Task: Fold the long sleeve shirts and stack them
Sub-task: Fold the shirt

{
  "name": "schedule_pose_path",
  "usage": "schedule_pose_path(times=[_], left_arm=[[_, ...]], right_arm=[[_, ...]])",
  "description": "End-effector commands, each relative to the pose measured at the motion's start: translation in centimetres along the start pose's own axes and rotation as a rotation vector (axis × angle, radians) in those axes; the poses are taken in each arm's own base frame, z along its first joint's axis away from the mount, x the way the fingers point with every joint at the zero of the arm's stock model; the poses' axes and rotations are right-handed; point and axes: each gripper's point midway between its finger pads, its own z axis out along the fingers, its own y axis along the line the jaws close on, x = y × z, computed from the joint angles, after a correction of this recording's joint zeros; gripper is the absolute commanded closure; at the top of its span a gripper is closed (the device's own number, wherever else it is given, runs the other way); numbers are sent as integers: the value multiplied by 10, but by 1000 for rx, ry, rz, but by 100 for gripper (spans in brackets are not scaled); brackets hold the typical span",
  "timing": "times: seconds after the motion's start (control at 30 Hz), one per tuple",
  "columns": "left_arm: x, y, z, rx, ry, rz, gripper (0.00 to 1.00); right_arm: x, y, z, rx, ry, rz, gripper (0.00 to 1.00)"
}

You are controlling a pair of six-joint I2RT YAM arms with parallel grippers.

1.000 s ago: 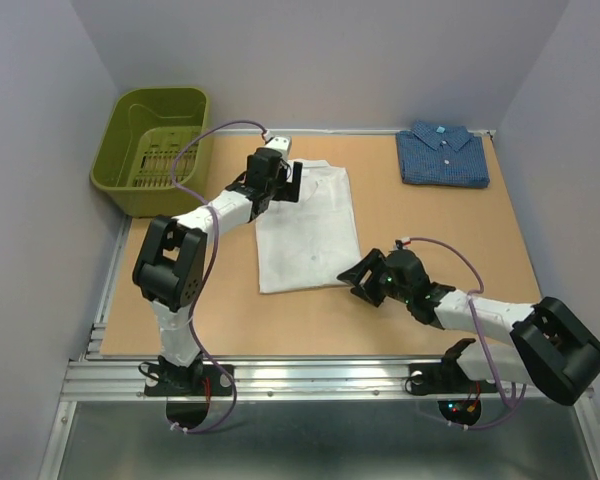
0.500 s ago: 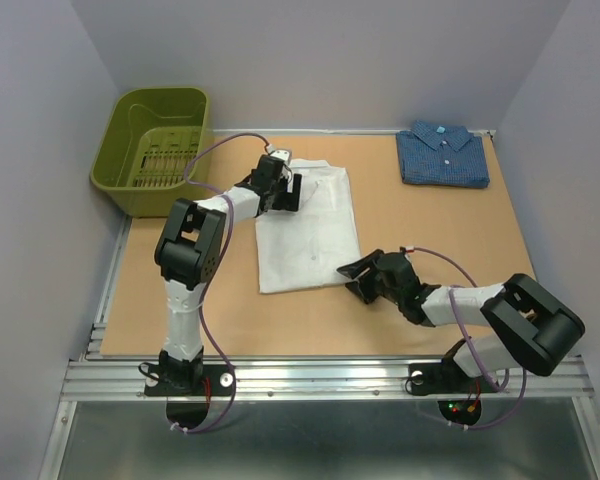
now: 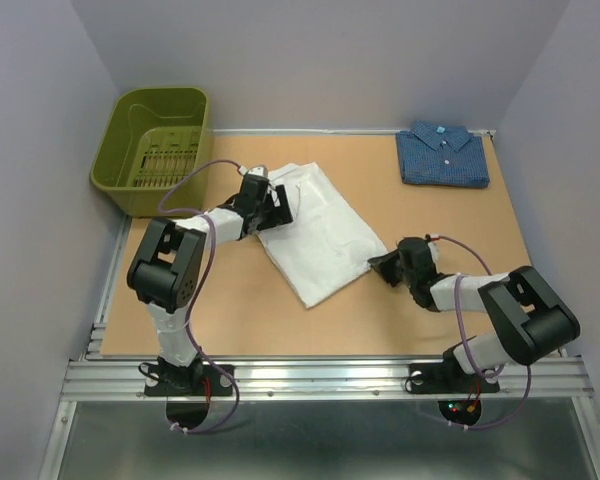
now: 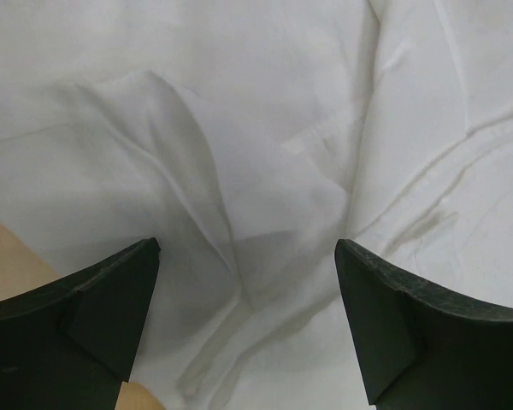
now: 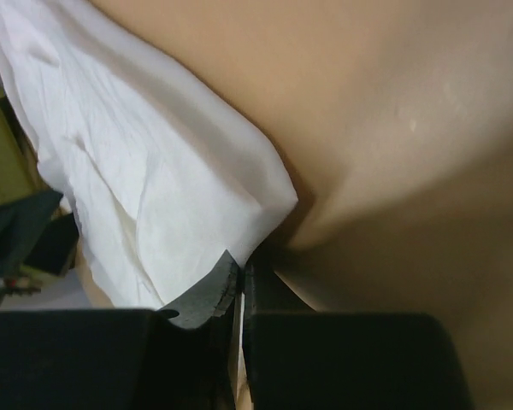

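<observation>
The white long sleeve shirt (image 3: 320,232) lies folded and skewed diagonally in the middle of the table. My right gripper (image 3: 378,266) is low at its right corner and shut on the edge of the cloth; in the right wrist view a thin strip of the white shirt (image 5: 154,171) runs between the closed right gripper (image 5: 242,260). My left gripper (image 3: 270,206) hovers open over the shirt's upper left part. The left wrist view shows wrinkled white cloth (image 4: 265,128) under the wide-apart left gripper (image 4: 244,256). The dark blue shirt (image 3: 442,155) lies folded at the far right corner.
A green plastic basket (image 3: 155,135) stands on the table's far left corner. Bare tan tabletop (image 3: 450,225) separates the white shirt from the blue one. Grey walls close in the far and side edges.
My right gripper has closed on the white shirt's near right corner and drawn it rightward, turning the shirt from square to diagonal. The left gripper has shifted slightly nearer, still open.
</observation>
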Motion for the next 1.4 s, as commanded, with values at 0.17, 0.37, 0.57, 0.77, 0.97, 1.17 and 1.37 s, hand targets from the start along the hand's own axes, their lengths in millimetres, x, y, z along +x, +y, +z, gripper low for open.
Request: schedule_pose_path(times=[0.17,0.37,0.57,0.77,0.97,1.17,1.37], left_arm=[[121,-23,-76,135,239,-260,4],[137,-49,-131,233,209,-268,4],[82,-26,-167,132,-37,-238,4],[65,-9,-153,62,-78,-195,14],[82,8,-126,-8,5,-167,33],[100,40,-112,-69,83,-201,55],[108,83,-115,-151,112,-252,58]], right_arm=[[-88,8,51,134,39,-469,99],[-126,46,79,102,39,-617,88],[-130,115,57,-79,53,-680,45],[-66,119,10,-250,260,-647,42],[-23,76,-14,-260,387,-624,44],[-11,12,-9,-117,429,-616,46],[-25,-29,-3,15,385,-616,46]])
